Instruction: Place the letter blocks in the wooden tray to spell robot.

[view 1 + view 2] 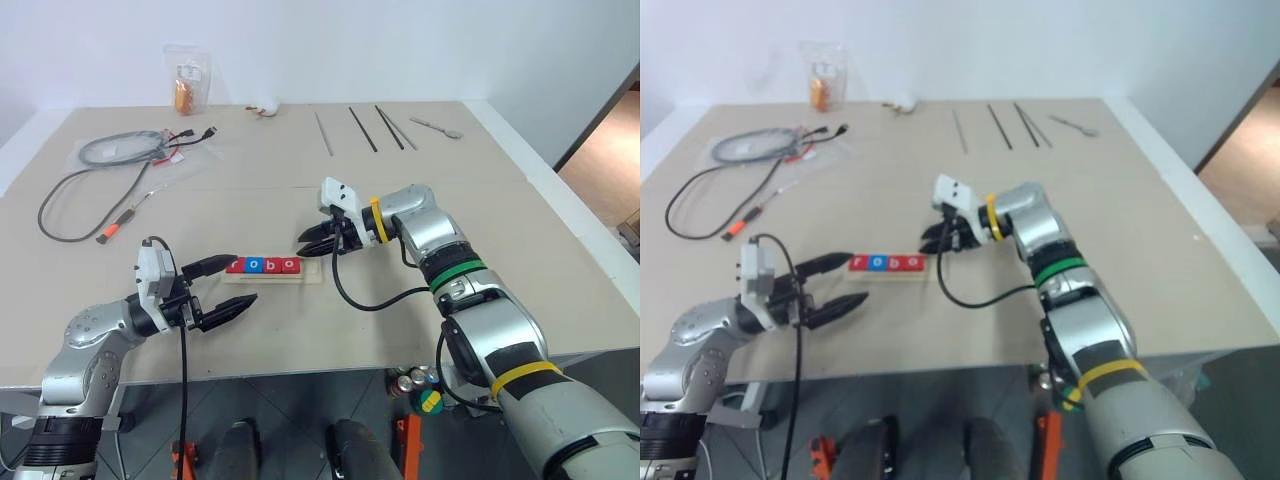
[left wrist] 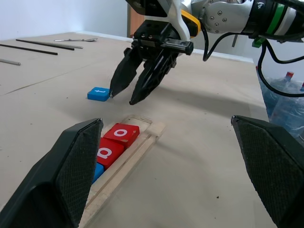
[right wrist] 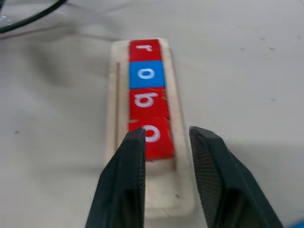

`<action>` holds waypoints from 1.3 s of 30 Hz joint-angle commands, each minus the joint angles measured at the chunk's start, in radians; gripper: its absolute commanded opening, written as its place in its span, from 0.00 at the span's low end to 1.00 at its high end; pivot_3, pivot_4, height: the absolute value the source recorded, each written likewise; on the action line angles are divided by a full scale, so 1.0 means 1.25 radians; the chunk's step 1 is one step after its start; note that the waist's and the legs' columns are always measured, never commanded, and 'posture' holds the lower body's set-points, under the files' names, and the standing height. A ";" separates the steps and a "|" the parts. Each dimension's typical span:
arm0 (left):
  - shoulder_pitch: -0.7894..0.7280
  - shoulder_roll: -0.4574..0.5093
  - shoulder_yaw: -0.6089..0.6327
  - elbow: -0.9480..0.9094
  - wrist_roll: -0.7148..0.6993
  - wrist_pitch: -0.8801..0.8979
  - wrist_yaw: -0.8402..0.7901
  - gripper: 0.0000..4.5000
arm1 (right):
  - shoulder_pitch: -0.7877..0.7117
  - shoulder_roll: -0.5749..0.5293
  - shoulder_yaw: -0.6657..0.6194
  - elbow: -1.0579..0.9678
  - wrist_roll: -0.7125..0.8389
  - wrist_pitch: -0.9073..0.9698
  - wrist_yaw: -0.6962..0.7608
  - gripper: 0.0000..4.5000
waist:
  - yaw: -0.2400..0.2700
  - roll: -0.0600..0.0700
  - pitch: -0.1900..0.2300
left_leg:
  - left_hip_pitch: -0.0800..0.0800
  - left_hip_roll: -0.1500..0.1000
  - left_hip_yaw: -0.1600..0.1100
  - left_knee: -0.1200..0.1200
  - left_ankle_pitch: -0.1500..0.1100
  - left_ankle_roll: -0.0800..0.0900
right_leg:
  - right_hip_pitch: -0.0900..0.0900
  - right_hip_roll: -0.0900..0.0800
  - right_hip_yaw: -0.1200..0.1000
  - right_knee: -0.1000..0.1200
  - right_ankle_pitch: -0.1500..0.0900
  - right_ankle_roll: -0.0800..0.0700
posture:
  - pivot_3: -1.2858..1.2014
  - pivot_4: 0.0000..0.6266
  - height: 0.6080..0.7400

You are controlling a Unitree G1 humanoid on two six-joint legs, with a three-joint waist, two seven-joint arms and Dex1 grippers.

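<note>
The wooden tray (image 1: 312, 275) lies near the table's front, and its right end is bare. Four letter blocks sit in it in a row: red r (image 3: 145, 49), blue o (image 3: 146, 74), red b (image 3: 148, 101) and red o (image 3: 156, 140). A blue t block (image 2: 98, 93) lies loose on the table just beyond the tray's bare end. My right gripper (image 1: 308, 243) hovers over that end, tilted down, open a little, with nothing between its fingers. My left gripper (image 1: 242, 280) stands wide open at the tray's left end, empty.
Grey cables (image 1: 110, 150) and an orange-handled tool (image 1: 115, 228) lie at the far left. A small bag (image 1: 187, 80), thin rods (image 1: 350, 130) and a spoon (image 1: 437, 125) line the back. The table's front edge runs some way below the tray.
</note>
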State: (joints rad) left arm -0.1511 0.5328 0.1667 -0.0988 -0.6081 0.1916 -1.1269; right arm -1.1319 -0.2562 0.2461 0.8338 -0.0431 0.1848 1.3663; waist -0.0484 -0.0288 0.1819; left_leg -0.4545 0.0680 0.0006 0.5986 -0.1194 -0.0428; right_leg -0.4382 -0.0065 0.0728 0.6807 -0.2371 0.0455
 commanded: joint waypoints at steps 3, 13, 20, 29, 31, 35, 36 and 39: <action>-0.005 0.006 0.010 -0.015 -0.005 -0.014 -0.001 1.00 | 0.025 0.007 0.018 -0.091 0.021 0.030 0.024 0.36 | 0.000 0.000 0.000 | 0.000 0.000 0.000 0.000 0.000 0.000 | 0.000 0.000 0.000 0.000 0.000 0.000 | 0.52 0.24 1.00; -0.004 0.006 0.011 -0.014 -0.006 -0.014 -0.001 1.00 | 0.042 0.009 0.034 -0.123 0.024 0.051 0.011 0.01 | 0.000 0.000 0.000 | 0.000 0.000 0.000 0.000 0.000 0.000 | 0.000 0.000 0.000 0.000 0.000 0.000 | 0.52 0.24 1.00; -0.005 0.007 0.012 -0.011 -0.005 -0.016 -0.002 1.00 | 0.047 0.009 0.065 -0.089 -0.004 0.018 -0.021 0.01 | 0.000 0.000 0.000 | 0.000 0.000 0.000 0.000 0.000 0.000 | 0.000 0.000 0.000 0.000 0.000 0.000 | 0.52 0.24 1.00; -0.005 0.007 0.013 -0.009 -0.002 -0.021 -0.003 1.00 | 0.018 0.023 0.072 -0.014 -0.022 -0.022 -0.062 0.01 | 0.000 0.000 0.000 | 0.000 0.000 0.000 0.000 0.000 0.000 | 0.000 0.000 0.000 0.000 0.000 0.000 | 0.52 0.24 1.00; -0.005 0.007 0.013 -0.009 -0.002 -0.021 -0.004 1.00 | 0.013 0.025 0.071 -0.005 -0.022 -0.026 -0.064 0.01 | 0.000 0.000 0.000 | 0.000 0.000 0.000 0.000 0.000 0.000 | 0.000 0.000 0.000 0.000 0.000 0.000 | 0.52 0.24 1.00; -0.006 0.008 0.013 -0.008 -0.003 -0.021 -0.006 1.00 | -0.010 0.016 0.053 -0.013 0.003 -0.006 -0.037 0.01 | 0.000 0.000 0.000 | 0.000 0.000 0.000 0.000 0.000 0.000 | 0.000 0.000 0.000 0.000 0.000 0.000 | 0.52 0.24 1.00; -0.005 0.008 0.012 -0.008 -0.003 -0.022 -0.006 1.00 | -0.018 0.011 0.043 -0.025 0.019 0.013 -0.018 0.01 | 0.000 0.000 0.000 | 0.000 0.000 0.000 0.000 0.000 0.000 | 0.000 0.000 0.000 0.000 0.000 0.000 | 0.52 0.24 1.00; -0.007 0.010 0.010 -0.006 -0.004 -0.023 -0.008 1.00 | -0.032 -0.038 0.017 -0.062 0.056 0.027 0.053 0.01 | 0.000 0.000 0.000 | 0.000 0.000 0.000 0.000 0.000 0.000 | 0.000 0.000 0.000 0.000 0.000 0.000 | 0.52 0.24 1.00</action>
State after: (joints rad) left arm -0.1508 0.5332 0.1667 -0.0973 -0.6071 0.1766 -1.1291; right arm -1.1241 -0.2637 0.3107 0.8055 -0.0081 0.2164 1.3852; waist -0.0483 -0.0287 0.1819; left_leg -0.4547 0.0680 0.0006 0.5985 -0.1194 -0.0429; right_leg -0.4384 -0.0066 0.0727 0.6807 -0.2372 0.0456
